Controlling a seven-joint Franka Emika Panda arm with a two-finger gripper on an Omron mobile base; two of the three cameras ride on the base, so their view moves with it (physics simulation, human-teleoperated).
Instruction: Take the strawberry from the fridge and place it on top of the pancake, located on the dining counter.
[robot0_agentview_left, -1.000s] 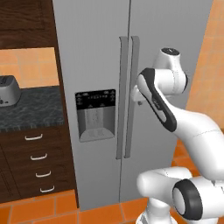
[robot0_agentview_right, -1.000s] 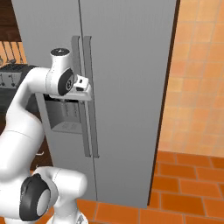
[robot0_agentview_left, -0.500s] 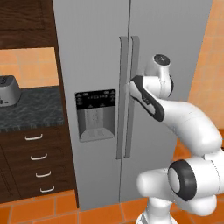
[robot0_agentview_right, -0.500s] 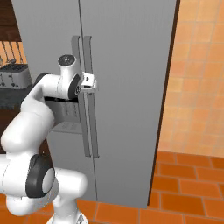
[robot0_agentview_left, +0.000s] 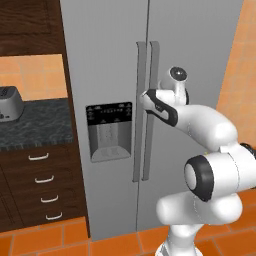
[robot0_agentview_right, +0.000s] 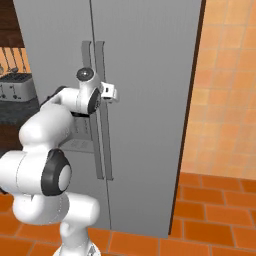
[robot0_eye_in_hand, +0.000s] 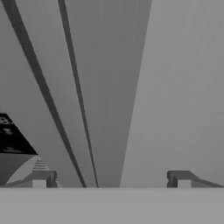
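Note:
The fridge (robot0_agentview_left: 200, 50) is a tall light-grey side-by-side unit and both its doors are shut, so the strawberry is hidden. The pancake and the dining counter are out of view. My gripper (robot0_agentview_left: 145, 94) hovers at mid-height right in front of the two vertical door handles (robot0_agentview_left: 154, 70). From the right base view the gripper (robot0_agentview_right: 114, 92) sits just beside the right door's handle (robot0_agentview_right: 101, 60). Looking along the hand, the gripper (robot0_eye_in_hand: 111, 179) is open, its fingertips (robot0_eye_in_hand: 43, 179) spread wide with a grey handle bar (robot0_eye_in_hand: 105, 109) running between them, nothing gripped.
A black dispenser panel (robot0_agentview_left: 109, 130) is set in the left door. Left of the fridge, a dark granite counter (robot0_agentview_left: 35, 127) carries a toaster (robot0_agentview_left: 9, 104) above wooden drawers (robot0_agentview_left: 42, 185). An orange tiled wall (robot0_agentview_right: 225, 100) stands on the right, with orange floor tiles (robot0_agentview_right: 210, 210) below.
The arm has swung the hand in toward the fridge, from beside the right door to right at the handles. The jaws stayed open and the doors stayed shut.

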